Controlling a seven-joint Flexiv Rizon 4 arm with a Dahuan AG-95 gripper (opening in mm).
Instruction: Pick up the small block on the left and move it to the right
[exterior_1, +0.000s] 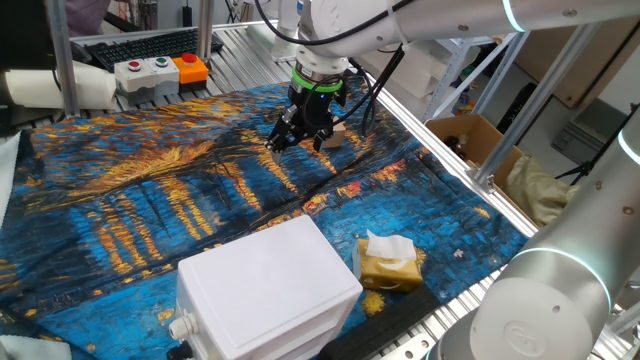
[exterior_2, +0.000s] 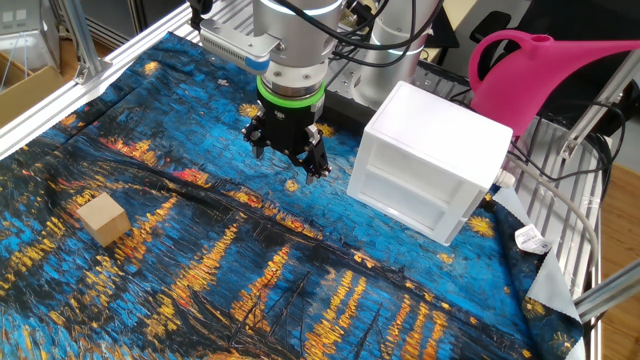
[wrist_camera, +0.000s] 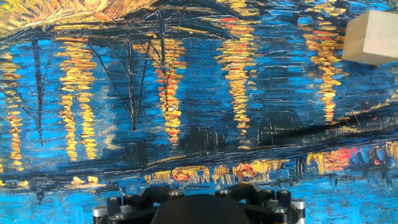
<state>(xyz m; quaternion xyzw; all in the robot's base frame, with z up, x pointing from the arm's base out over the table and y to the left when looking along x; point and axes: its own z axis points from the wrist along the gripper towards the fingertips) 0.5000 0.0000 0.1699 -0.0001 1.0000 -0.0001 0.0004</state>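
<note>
tablecloth (exterior_2: 150, 290) looks like printed fabric, matt, kinda creased, brushstroke texture in the print. small block (exterior_2: 104, 218) reads as pale wood, matt and smooth. white box (exterior_2: 430, 165) is smooth plastic, slight sheen. pink watering can (exterior_2: 560, 75) is glossy plastic, gripper (exterior_2: 287, 150) is matt black

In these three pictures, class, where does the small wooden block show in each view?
One fixed view: small block peeks out behind the gripper, upper middle.
The other fixed view: block at left, apart from the gripper.
Hand view: block at top right corner.
Shared landmark: the painted cloth.
</note>
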